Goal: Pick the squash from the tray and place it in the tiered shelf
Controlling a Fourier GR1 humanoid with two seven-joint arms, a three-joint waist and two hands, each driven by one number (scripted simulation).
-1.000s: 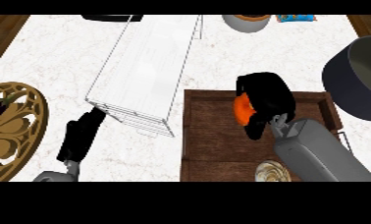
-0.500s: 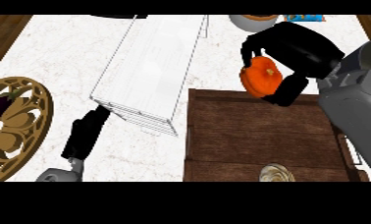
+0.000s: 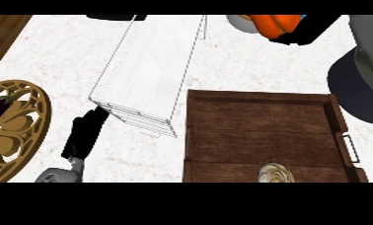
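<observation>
Squash [image 3: 275, 24] is off the tray [image 3: 218, 120] already, sitting up near the top edge of the view with the right hand [image 3: 310, 32] curled round it, off to the right of the tiered shelf's [image 3: 149, 71] far end. So the pick looks done, and what's left is carrying it over to the shelf and setting it in. Left hand [image 3: 86, 132] rests on the tabletop [image 3: 247, 71] just left of the shelf's near corner, fingers straight.
</observation>
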